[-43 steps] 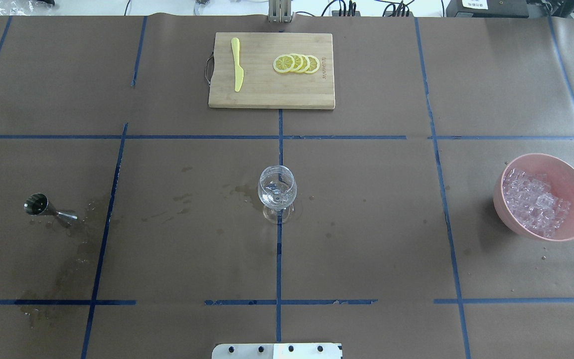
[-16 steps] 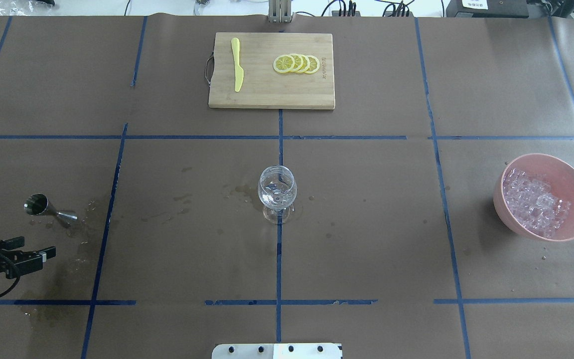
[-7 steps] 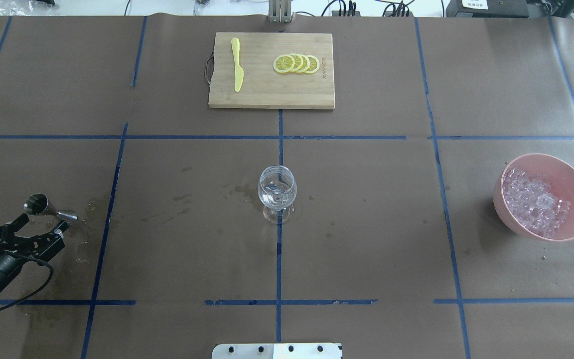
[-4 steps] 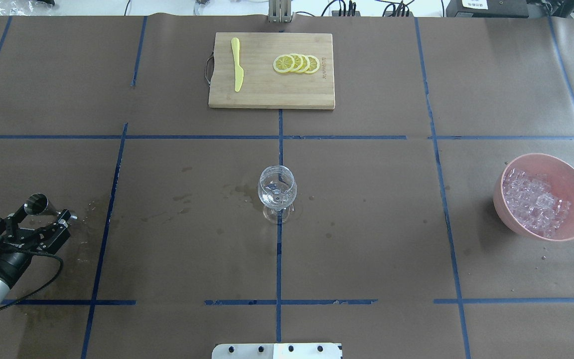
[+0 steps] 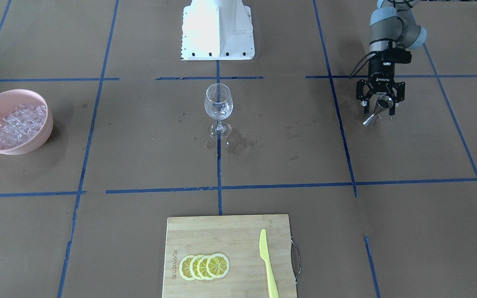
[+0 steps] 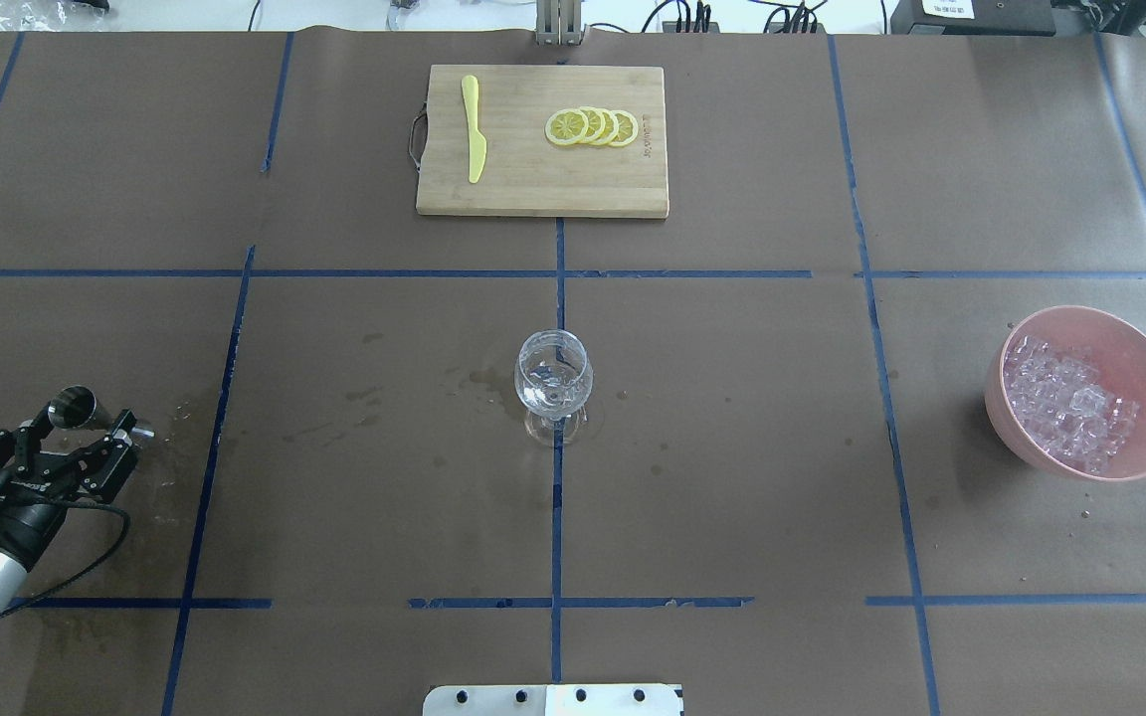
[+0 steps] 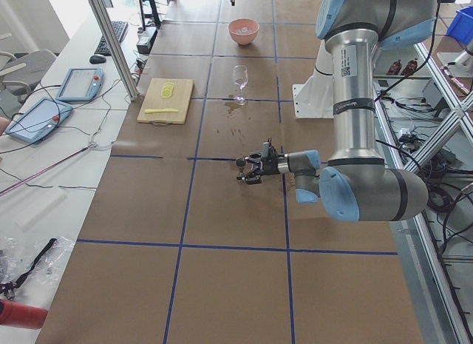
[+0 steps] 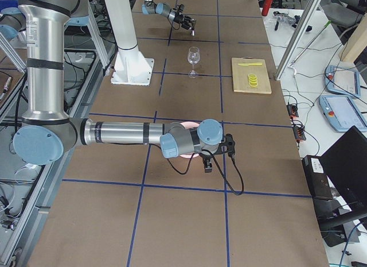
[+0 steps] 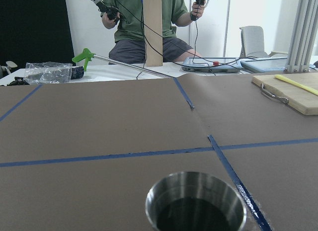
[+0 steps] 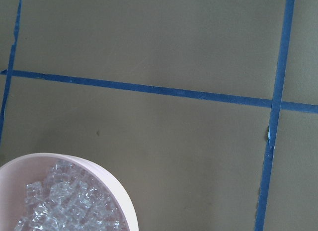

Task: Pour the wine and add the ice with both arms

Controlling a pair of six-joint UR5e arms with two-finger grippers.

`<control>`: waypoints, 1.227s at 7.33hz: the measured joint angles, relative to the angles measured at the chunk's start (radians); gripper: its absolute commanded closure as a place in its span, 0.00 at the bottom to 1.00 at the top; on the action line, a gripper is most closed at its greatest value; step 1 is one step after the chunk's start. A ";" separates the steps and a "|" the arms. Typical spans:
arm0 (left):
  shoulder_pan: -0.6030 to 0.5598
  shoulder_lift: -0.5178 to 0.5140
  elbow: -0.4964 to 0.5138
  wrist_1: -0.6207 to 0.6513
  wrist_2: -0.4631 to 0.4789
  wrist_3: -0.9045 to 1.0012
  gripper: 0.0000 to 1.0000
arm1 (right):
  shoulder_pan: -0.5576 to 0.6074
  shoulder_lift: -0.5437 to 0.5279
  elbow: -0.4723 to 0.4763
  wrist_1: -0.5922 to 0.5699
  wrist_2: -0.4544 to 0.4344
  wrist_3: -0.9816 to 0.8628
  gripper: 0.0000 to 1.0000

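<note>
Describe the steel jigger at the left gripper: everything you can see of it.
The jigger is polished steel, two cones joined at a narrow waist. It stands upright on the brown paper table, small cone down, wide cup up, its inside dark; whether it holds liquid is unclear. The left gripper straddles it, open; contact cannot be judged. Damp stains mark the paper beside it.

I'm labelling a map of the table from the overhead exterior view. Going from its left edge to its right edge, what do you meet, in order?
left gripper → yellow knife → wine glass → pink bowl holding the ice
</note>
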 measured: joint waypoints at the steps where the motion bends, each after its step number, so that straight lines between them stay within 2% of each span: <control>1: 0.000 -0.006 0.007 -0.002 0.001 0.000 0.53 | 0.000 0.001 0.000 0.000 0.000 0.001 0.00; 2: 0.000 -0.008 0.009 -0.005 0.000 0.000 0.65 | 0.000 0.001 0.000 0.000 -0.001 0.001 0.00; 4: 0.000 -0.009 0.010 -0.010 -0.001 0.000 1.00 | 0.000 0.001 -0.001 -0.001 -0.001 0.002 0.00; 7: 0.000 -0.007 0.006 -0.013 -0.001 -0.007 1.00 | -0.001 0.003 0.000 -0.001 -0.001 0.003 0.00; 9: -0.002 -0.007 -0.034 -0.044 -0.003 -0.005 1.00 | 0.000 0.003 0.001 -0.001 0.000 0.003 0.00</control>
